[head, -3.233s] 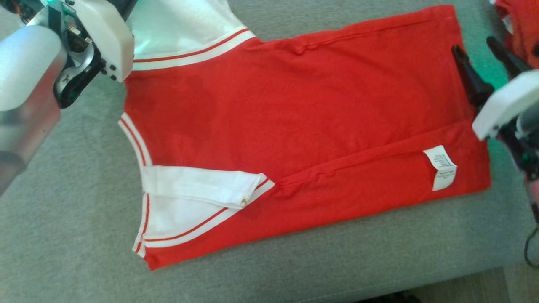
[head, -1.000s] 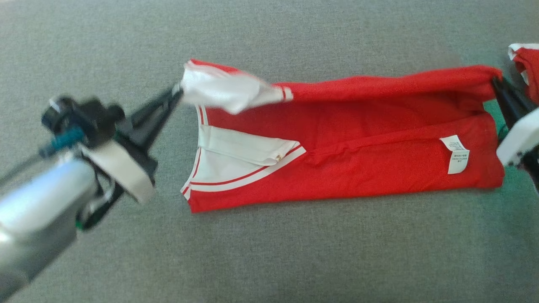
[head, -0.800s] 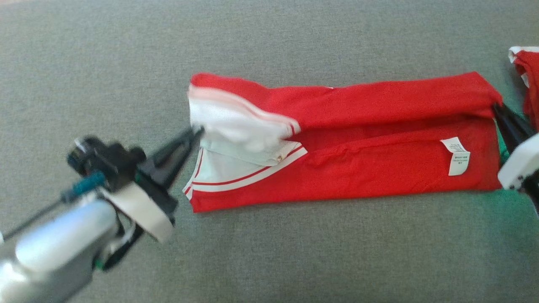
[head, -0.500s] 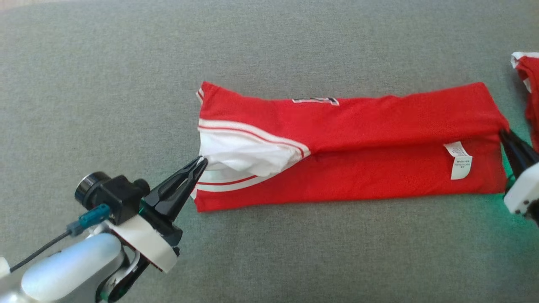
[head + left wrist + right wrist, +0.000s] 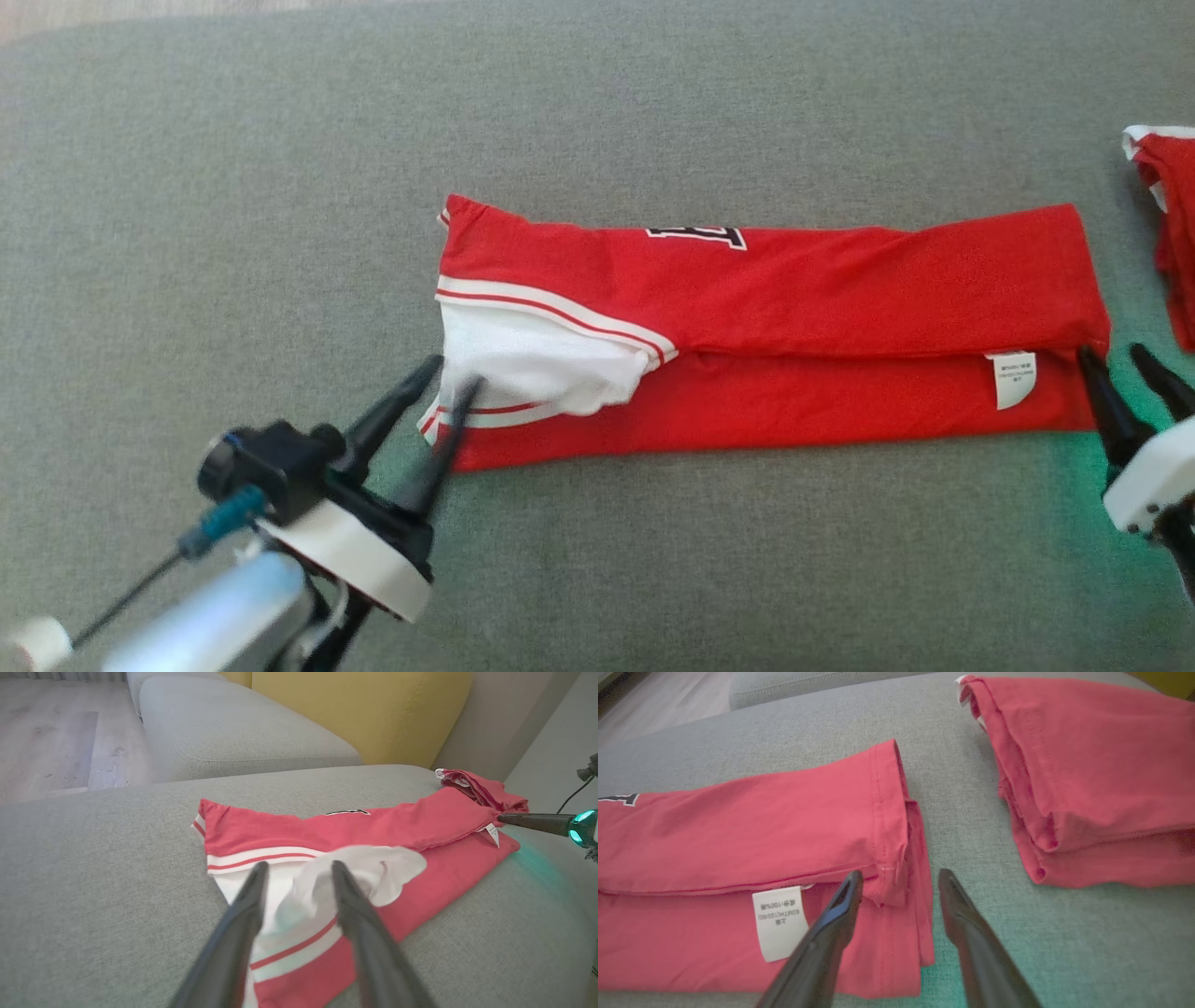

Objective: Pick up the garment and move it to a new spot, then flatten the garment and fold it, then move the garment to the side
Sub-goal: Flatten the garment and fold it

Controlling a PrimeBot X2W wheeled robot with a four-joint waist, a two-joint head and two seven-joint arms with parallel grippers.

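The red garment has had its far long edge carried over and laid down, so it now lies as a narrow folded strip on the grey cushion; that fold looks finished. Both grippers have just let go. The left gripper, fingers parted about halfway, straddles the white sleeve at the garment's collar end, and the right gripper, spread wider, sits at its hem corner, each holding nothing.

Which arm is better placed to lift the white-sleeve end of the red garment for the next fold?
Probably the left: the left gripper is open at the white sleeve of the garment. The right gripper stands open at the opposite hem end.
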